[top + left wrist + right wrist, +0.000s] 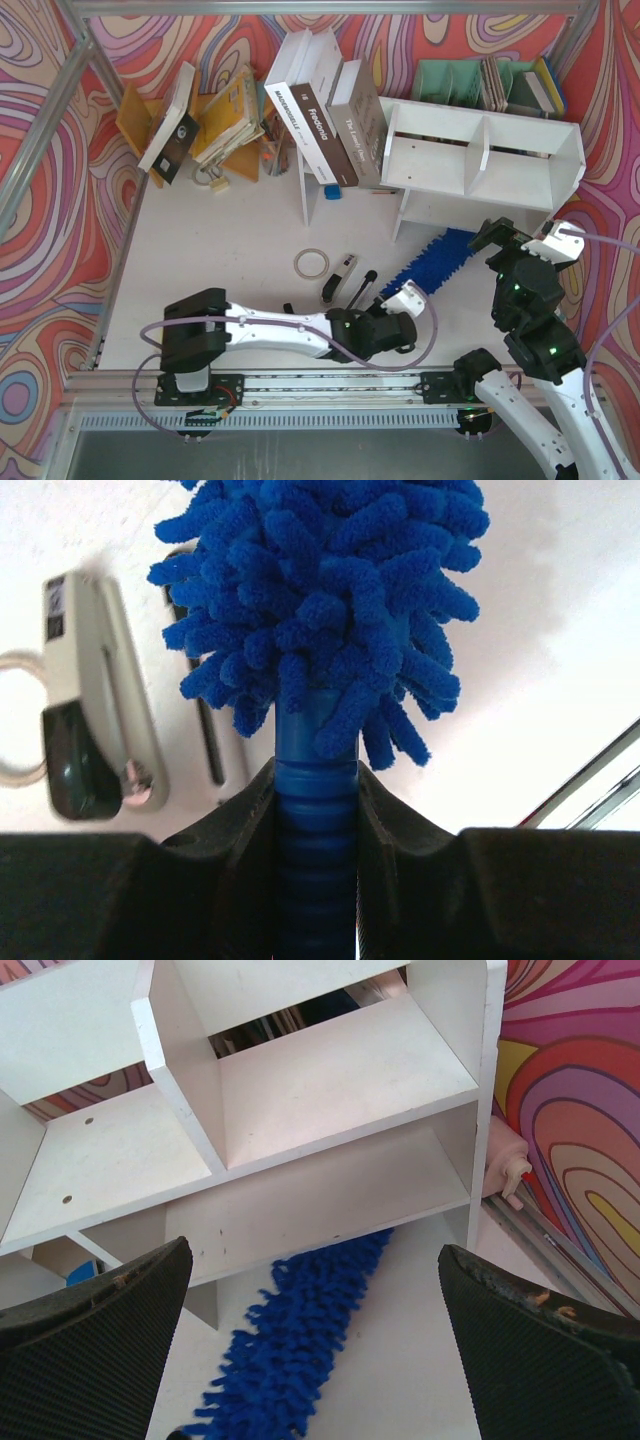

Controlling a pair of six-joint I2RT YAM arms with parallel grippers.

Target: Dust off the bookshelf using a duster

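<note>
Pinching the duster [320, 630] by its ribbed handle, the left gripper [317, 810] let the fluffy head lie on the table [250, 240], its tip reaching the near edge of the bookshelf [480, 150]. The right gripper [315, 1300] hung spread and empty. The head was probably light and floppy, so the stiff handle suited gripping.

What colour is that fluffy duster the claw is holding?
The duster is bright blue all over; it shows best in the left wrist view.
</note>
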